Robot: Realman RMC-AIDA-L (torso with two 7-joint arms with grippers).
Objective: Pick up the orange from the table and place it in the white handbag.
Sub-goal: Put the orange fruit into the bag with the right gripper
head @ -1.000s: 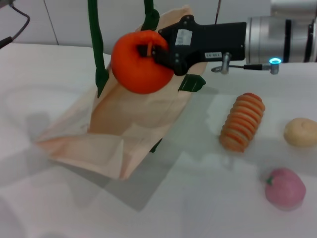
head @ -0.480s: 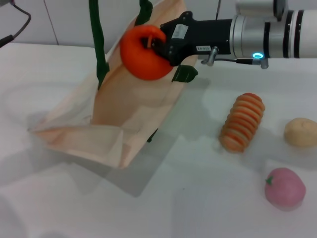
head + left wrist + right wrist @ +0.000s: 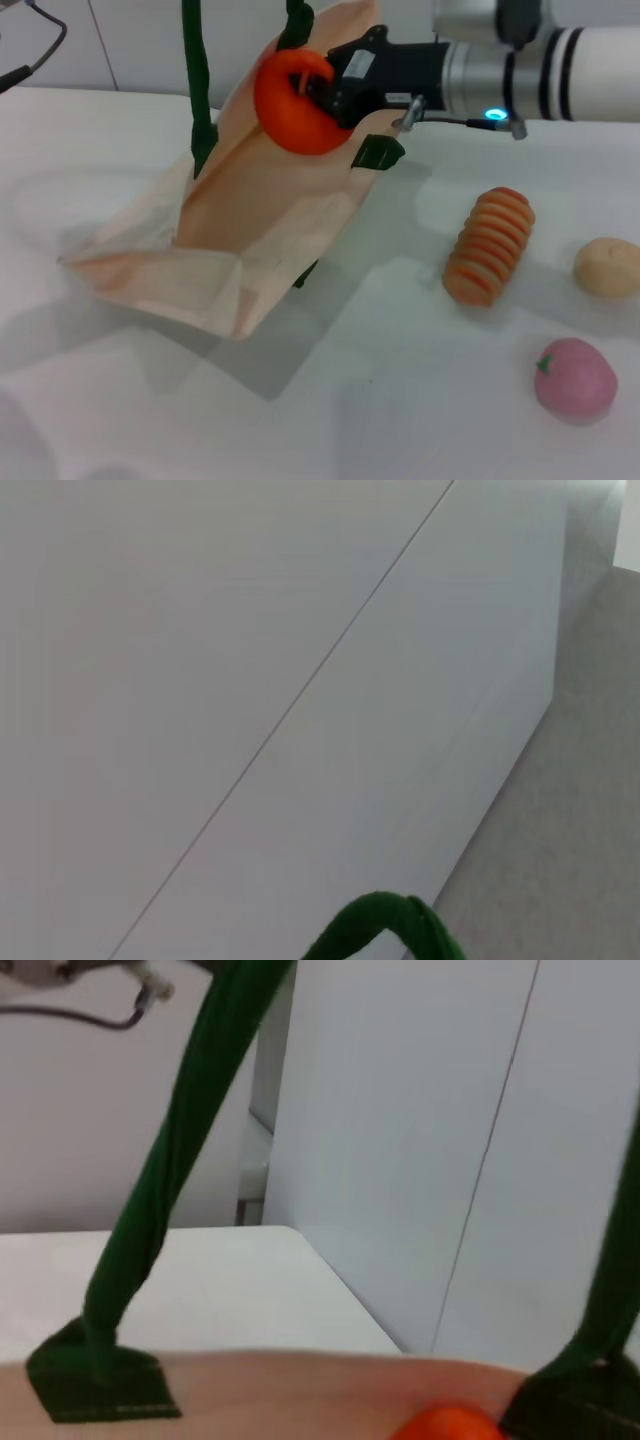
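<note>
Well, the orange (image 3: 293,105) is up off the desk (image 3: 420,400), clamped in the right gripper (image 3: 312,98) at the far side of the scene, right against the raised mouth of the white handbag (image 3: 240,225); the black fingers grip it, one of them hooked over the front. It looks light and a little yielding (a toy fruit, by my guess, with a matte skin that should not slip much), so a modest squeeze seems enough; being round, it has no long axis to speak of, and I cannot make out which way its stem nub points. The handbag is the limper thing; soft cloth, sagging and creased where its near end lies on the desk, with its long axis running from near left up to far right and its opening tilted upward at the far end. Its dark green handles (image 3: 196,90) rise out of the top of the head view, presumably held by the left gripper, which no view shows (the left wrist view catches only a green loop (image 3: 385,925) against a wall). From the right wrist view the orange peeks just over the cream rim (image 3: 300,1390), between the green tabs.
</note>
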